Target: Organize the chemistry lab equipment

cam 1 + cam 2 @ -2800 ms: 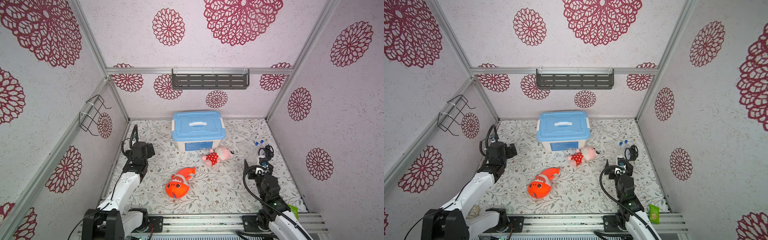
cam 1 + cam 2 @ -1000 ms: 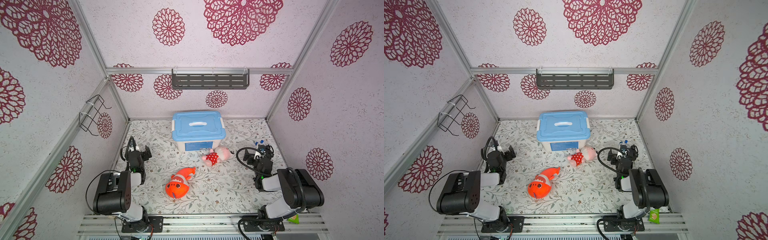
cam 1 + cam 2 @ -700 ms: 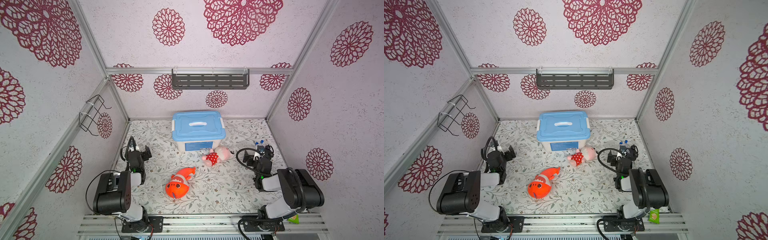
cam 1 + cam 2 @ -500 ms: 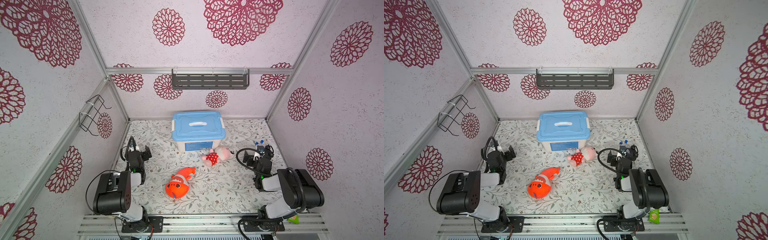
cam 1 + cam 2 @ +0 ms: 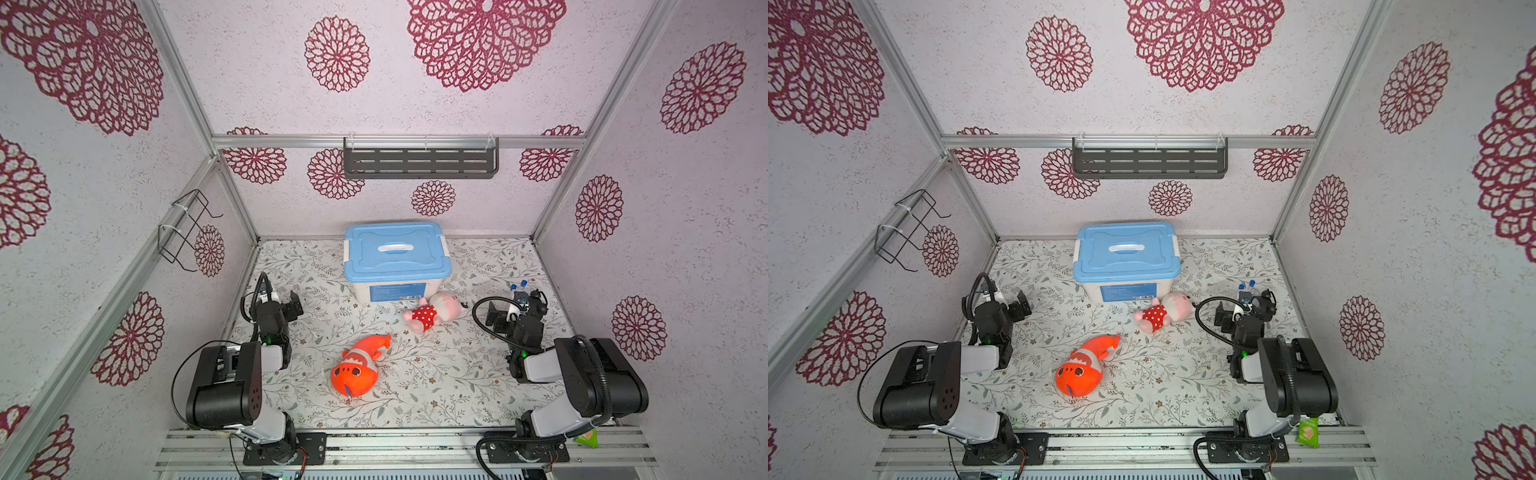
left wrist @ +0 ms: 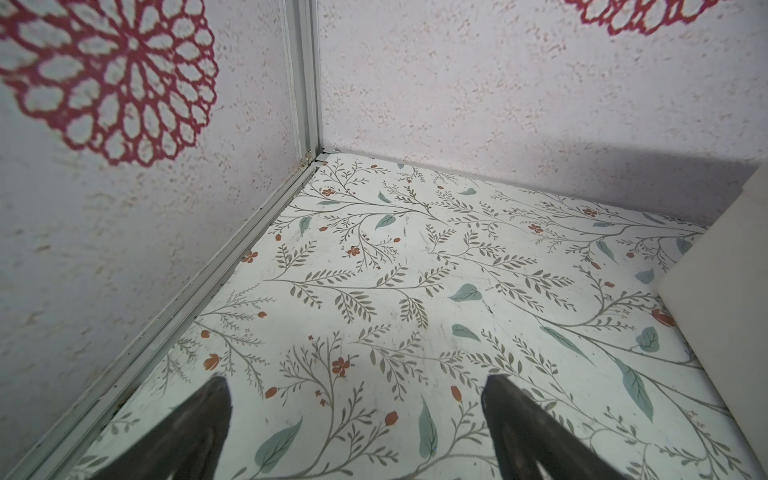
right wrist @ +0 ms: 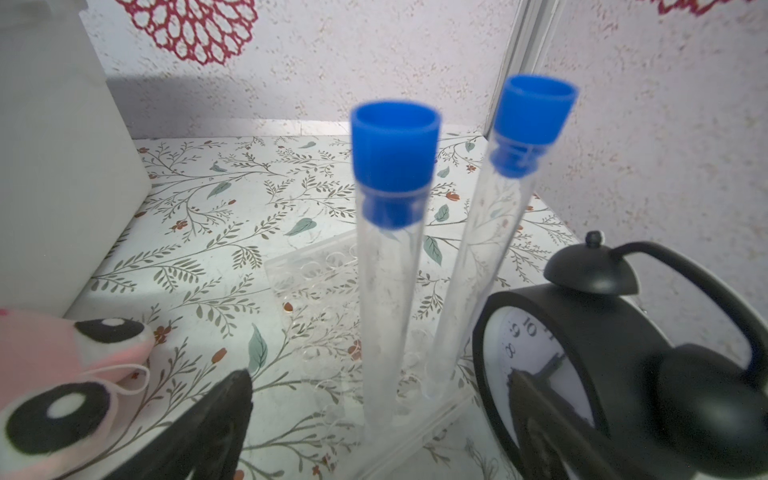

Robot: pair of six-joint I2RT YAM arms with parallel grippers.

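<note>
Where the right wall met the floral-printed desk (image 6: 415,270), we saw two long clear tubes (image 7: 392,270) standing nearly upright in a clear plastic rack (image 7: 316,270) with round wells. Each tube was thin, smooth and glassy, stopped with a matte blue cap; in both top views only those caps showed (image 5: 518,286) (image 5: 1246,285). The right hand (image 7: 376,380) had its dark fingers spread wide and gripped nothing. The tubes rose just ahead of it, framed between the fingers; we could not tell whether it touched them. The left hand (image 6: 355,381) was likewise spread wide over bare desk near the left wall. A round black alarm clock (image 7: 582,332) crowded the rack on one side and a soft pink plush doll (image 7: 62,374) lay on the other. A storage box (image 5: 397,257), white with a blue lid, stood behind the doll, and an orange plush fish (image 5: 357,365) lay mid-desk.
</note>
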